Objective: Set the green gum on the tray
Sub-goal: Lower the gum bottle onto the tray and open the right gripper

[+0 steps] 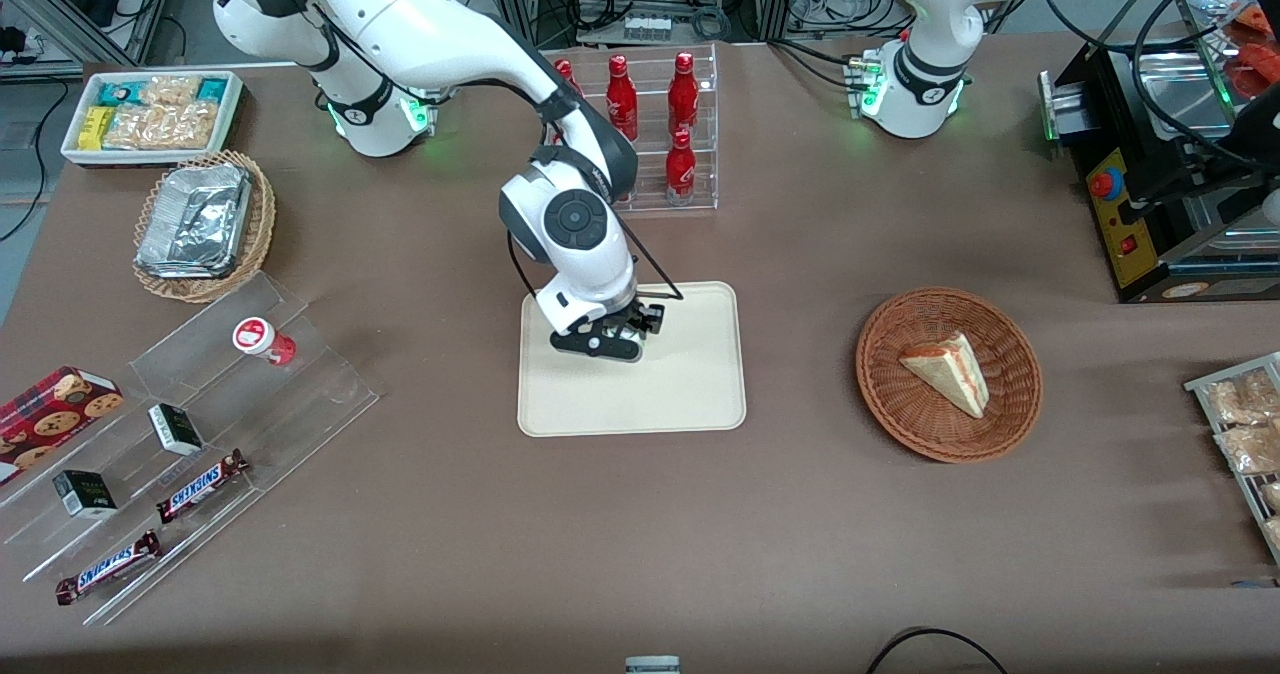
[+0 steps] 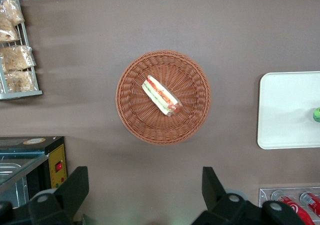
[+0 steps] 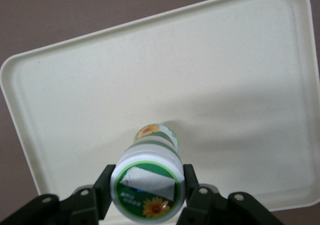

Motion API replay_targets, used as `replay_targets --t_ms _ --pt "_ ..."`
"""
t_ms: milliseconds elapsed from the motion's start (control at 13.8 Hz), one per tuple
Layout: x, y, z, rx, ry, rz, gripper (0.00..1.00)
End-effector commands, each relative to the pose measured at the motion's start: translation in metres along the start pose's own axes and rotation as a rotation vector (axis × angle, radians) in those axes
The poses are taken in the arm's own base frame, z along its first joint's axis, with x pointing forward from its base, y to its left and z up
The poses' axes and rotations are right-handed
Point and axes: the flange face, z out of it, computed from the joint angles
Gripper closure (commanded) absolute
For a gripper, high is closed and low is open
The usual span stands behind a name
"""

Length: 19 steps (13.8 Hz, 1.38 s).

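Observation:
My right gripper [image 1: 628, 337] hangs low over the part of the cream tray [image 1: 690, 389] nearest the working arm's end. In the right wrist view the gripper [image 3: 148, 191] is shut on the green gum [image 3: 148, 182], its black fingers [image 3: 103, 187] pressing both sides of the white lid with the green sunflower label. The bottle is upright. I cannot tell whether its base touches the tray's surface [image 3: 225, 85]. In the front view the hand hides the bottle. In the left wrist view a green speck of the gum [image 2: 317, 115] shows over the tray [image 2: 285, 110].
A red-lidded gum bottle [image 1: 262, 339] stands on the clear stepped stand with snack bars toward the working arm's end. A rack of red bottles [image 1: 665, 134] stands farther from the camera than the tray. A wicker basket with a sandwich [image 1: 948, 374] lies toward the parked arm's end.

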Motion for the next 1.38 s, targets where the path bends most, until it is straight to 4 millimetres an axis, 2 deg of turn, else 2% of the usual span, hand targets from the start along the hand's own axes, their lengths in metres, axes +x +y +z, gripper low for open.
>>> replay_targets --t_ms 0,362,435,580,1014,1159,1304 --pt "0.009 -0.004 0.012 0.015 0.006 0.019 1.00" --pt "0.011 -0.002 0.029 0.010 0.013 0.017 1.00" --pt "0.012 -0.002 0.030 0.009 0.015 0.015 0.88" --pt "0.012 -0.001 0.033 0.005 0.015 0.016 0.00" --pt "0.010 -0.007 0.023 -0.010 0.051 -0.038 0.00" --pt "0.012 -0.008 0.005 -0.011 0.069 -0.056 0.00" --pt "0.016 -0.001 -0.026 -0.055 0.072 -0.081 0.00"
